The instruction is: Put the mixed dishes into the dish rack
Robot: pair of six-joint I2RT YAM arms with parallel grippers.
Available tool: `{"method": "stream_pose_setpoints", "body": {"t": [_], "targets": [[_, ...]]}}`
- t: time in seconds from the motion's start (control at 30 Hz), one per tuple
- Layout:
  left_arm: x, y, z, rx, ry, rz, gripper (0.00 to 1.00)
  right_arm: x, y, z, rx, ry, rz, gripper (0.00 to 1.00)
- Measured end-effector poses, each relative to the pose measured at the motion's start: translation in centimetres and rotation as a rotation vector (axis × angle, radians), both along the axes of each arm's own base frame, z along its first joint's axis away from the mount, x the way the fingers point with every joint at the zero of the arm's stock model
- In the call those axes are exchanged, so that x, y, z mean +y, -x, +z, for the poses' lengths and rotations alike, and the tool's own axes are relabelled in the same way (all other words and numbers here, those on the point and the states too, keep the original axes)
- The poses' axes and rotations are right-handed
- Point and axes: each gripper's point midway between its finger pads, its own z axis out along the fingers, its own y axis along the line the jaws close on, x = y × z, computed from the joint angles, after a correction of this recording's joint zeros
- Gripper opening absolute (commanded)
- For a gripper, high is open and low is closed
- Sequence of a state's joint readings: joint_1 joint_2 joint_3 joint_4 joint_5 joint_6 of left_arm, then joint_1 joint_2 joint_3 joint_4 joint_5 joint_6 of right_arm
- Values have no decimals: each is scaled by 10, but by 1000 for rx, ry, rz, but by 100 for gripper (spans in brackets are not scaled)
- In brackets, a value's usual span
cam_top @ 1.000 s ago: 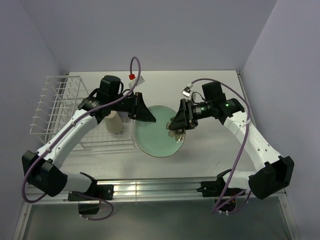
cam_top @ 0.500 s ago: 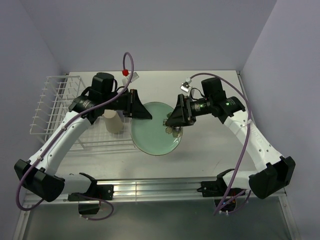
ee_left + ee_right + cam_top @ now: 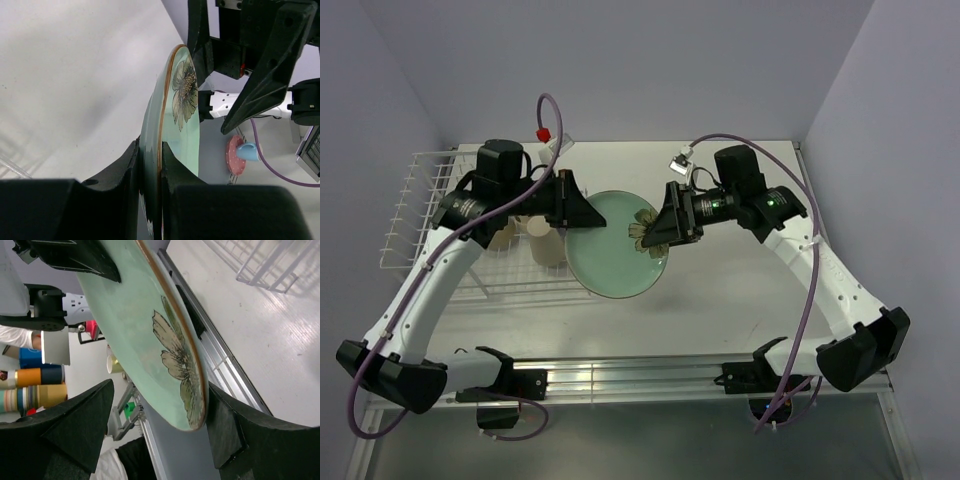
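Observation:
The pale green plate point(image 3: 615, 255) with its flower motif hangs tilted above the table, just right of the white wire dish rack point(image 3: 420, 200). My left gripper point(image 3: 582, 218) is shut on the plate's left rim. In the left wrist view the plate point(image 3: 185, 125) stands edge-on, pinched between the two fingers of the left gripper point(image 3: 150, 165). My right gripper point(image 3: 650, 232) is open and straddles the flowered rim. The right wrist view shows a wide gap beside the plate point(image 3: 145, 325) within the right gripper point(image 3: 155, 425). A beige tumbler point(image 3: 548, 243) stands upside down in the rack.
The rack's row of upright tines point(image 3: 430, 175) runs along its far left side, and a corner of the rack point(image 3: 260, 260) shows in the right wrist view. A metal rail point(image 3: 620, 375) runs along the near table edge. Lilac walls close the back and sides.
My right gripper has opened off the plate's flowered rim. The left arm has lifted the plate and carried it left toward the rack, and the right arm followed.

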State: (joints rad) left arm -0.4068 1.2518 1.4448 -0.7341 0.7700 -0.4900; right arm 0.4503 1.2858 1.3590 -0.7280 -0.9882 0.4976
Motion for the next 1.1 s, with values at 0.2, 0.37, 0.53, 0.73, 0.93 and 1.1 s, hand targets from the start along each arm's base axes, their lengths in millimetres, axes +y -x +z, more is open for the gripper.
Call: {"method": "stream_pose_setpoints", "body": {"t": [0.2, 0.37, 0.53, 0.73, 0.93, 1.1], "targets": [[6, 12, 18, -52, 39, -6, 0, 8, 0, 5, -33, -25, 25, 66], [11, 22, 32, -76, 89, -20, 0, 19, -1, 12, -57, -73, 74, 58], [14, 29, 39, -85, 126, -35, 0, 30, 4, 32, -108, -158, 135, 22], [21, 30, 44, -69, 143, -1, 0, 40, 4, 39, -135, -193, 182, 0], [26, 35, 51, -112, 151, -3, 8, 47, 9, 48, -177, -222, 195, 0], [29, 36, 55, -121, 159, -1, 75, 50, 10, 52, -213, -235, 195, 0]]}}
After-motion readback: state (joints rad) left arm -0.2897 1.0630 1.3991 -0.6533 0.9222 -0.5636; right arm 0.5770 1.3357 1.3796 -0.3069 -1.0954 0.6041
